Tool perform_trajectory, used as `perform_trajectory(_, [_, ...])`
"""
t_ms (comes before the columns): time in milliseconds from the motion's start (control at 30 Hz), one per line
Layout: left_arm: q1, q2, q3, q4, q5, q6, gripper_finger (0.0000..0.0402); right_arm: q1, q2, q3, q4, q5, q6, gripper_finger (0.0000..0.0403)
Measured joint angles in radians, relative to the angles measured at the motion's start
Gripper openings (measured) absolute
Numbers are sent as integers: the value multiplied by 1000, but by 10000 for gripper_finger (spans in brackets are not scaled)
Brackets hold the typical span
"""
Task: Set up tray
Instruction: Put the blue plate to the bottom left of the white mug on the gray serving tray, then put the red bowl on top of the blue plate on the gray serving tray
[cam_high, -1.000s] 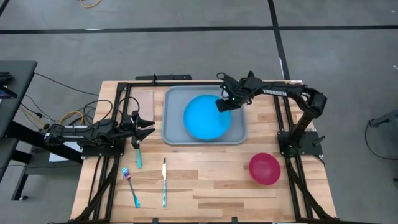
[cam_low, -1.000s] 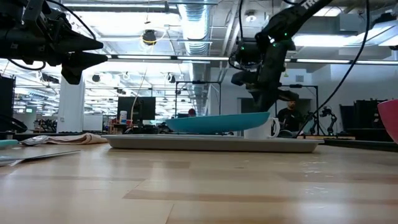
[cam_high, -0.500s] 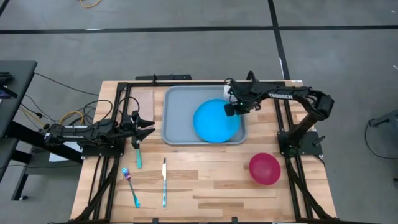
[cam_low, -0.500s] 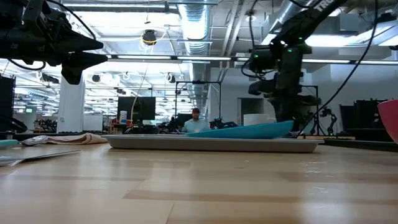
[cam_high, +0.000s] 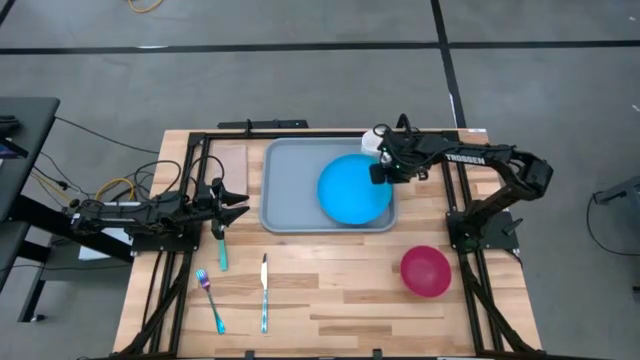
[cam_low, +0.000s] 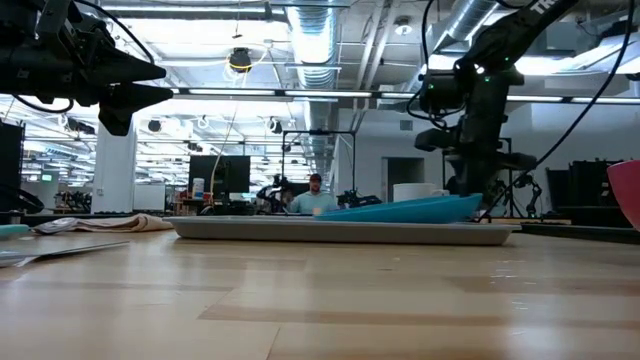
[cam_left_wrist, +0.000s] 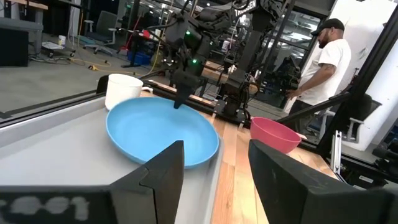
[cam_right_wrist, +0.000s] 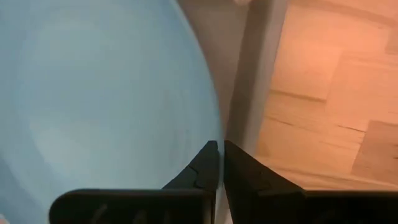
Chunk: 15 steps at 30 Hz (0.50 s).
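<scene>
The grey-blue tray lies on the far middle of the table. The round blue plate is in its right half; in the low view the plate tilts, left edge down on the tray, right side raised. My right gripper is at the plate's far-right rim, shut on it. A white mug stands at the tray's far-right corner. My left gripper waits open, above the table left of the tray. My right gripper pinches the blue plate's rim on its far-right side between its two fingers. The fingers come from above, slanting in from the table's right. The held side is raised and the opposite edge rests on the tray.
A pink bowl sits near the right edge. A teal-handled utensil, a fork and a knife lie near the tray's left, toward the near edge. A folded cloth lies left of the tray. People stand beyond the table.
My right gripper has moved toward the table's right edge and down, staying shut on the plate. The plate was lifted clear over the tray's middle; now it is in the tray's right half, its left edge down on the tray and its held side raised.
</scene>
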Motion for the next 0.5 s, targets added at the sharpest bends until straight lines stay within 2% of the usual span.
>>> perform_trajectory(333, [0, 0, 0, 0, 0, 0, 169, 17, 0, 0, -33, 8, -4, 21])
perform_trajectory(500, [0, 0, 0, 0, 0, 0, 169, 33, -6, 7, -33, 34, -6, 43])
